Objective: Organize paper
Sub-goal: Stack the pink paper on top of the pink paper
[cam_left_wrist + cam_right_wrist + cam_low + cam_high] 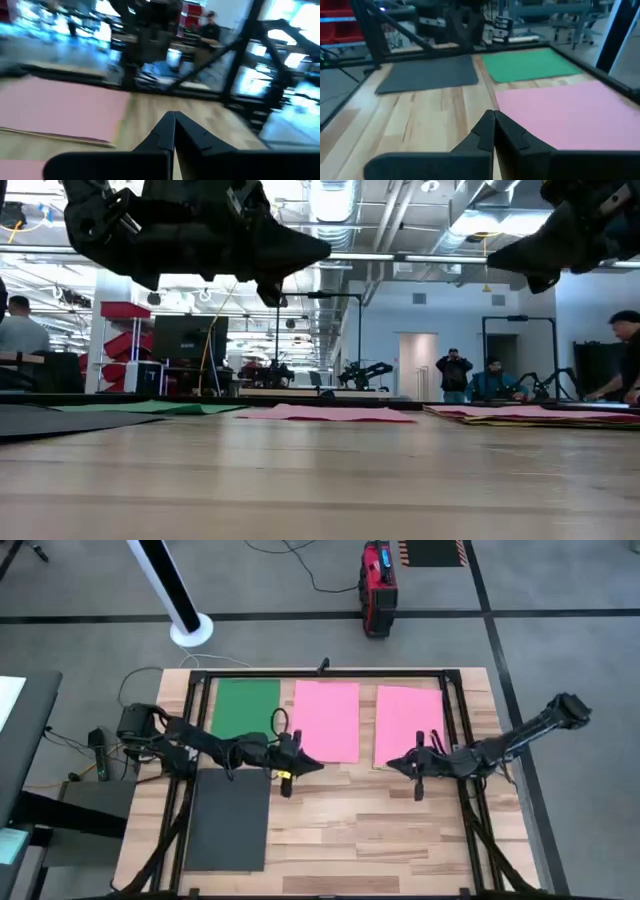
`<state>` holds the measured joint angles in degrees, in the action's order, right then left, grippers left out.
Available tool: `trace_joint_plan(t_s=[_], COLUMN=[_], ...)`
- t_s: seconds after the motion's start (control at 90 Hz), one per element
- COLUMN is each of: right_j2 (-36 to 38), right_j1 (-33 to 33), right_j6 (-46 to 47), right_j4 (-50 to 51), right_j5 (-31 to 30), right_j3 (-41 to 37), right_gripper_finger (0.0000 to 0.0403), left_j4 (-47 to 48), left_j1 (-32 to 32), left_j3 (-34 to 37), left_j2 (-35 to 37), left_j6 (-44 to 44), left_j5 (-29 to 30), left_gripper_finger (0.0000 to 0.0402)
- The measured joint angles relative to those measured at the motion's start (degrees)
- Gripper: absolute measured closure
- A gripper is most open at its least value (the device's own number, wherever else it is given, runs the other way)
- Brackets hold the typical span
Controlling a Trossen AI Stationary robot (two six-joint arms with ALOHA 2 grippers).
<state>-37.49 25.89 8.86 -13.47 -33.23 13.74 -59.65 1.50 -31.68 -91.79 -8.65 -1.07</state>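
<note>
On my pale wooden table (340, 830), a green sheet (247, 707), two pink sheets (327, 720) and a dark grey sheet (228, 820) lie flat. Left gripper (312, 766) and right gripper (392, 763) hover clenched, empty. People (454, 373) stand in the workshop behind.

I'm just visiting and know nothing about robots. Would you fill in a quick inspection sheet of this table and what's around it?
Surface: pale wooden table inside a black frame.
Job's things: green sheet, middle pink sheet and right pink sheet in a row; dark grey sheet nearer the front.
Clutter: nothing seen on the tabletop.
Grippers: left gripper shut, raised over the middle; right gripper shut, raised by the right pink sheet.
Cables: black cable on the floor to a red box.
Surroundings: white post; people beyond.
</note>
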Motion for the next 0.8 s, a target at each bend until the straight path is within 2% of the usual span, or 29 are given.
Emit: trace_joint_plan(t_s=[0.078, 0.178, 0.3, 0.389, 0.489, 0.633, 0.8], right_j2=[2.41, 5.40, 7.66, 8.42, 8.47, 9.64, 13.09], right_j1=[1.48, 4.28, 8.82, 11.90, 14.48, 16.46, 16.32], right_j6=[-0.40, -2.15, -5.46, -6.78, -6.73, -5.05, -7.92], right_j4=[0.12, 1.64, 1.73, 2.11, 1.72, -5.34, -15.13], right_j5=[-0.47, -2.37, -5.89, -9.00, -11.67, -13.36, -11.62], right_j3=[0.00, 0.00, 0.00, -0.01, -1.57, -7.40, -13.29], right_gripper_finger=[0.0403, 0.0403, 0.0403, 0.0403, 0.0403, 0.0403, 0.0403], left_j4=[-1.85, -4.33, 0.18, 3.58, 2.90, 2.17, 2.23], left_j1=[-0.02, 0.01, 0.02, 0.29, 0.76, 0.57, -0.88], left_j3=[0.00, 0.00, 0.07, 1.52, 4.33, 8.85, 13.11], left_j2=[-0.02, 0.08, 3.11, 6.35, 10.91, 17.98, 21.92], left_j6=[1.80, 2.67, 1.81, 1.07, 2.63, 4.38, 1.72], left_j5=[1.94, 1.56, 1.75, 4.73, 9.70, 14.44, 13.35], left_gripper_finger=[0.0401, 0.0401, 0.0401, 0.0401, 0.0401, 0.0401, 0.0401])
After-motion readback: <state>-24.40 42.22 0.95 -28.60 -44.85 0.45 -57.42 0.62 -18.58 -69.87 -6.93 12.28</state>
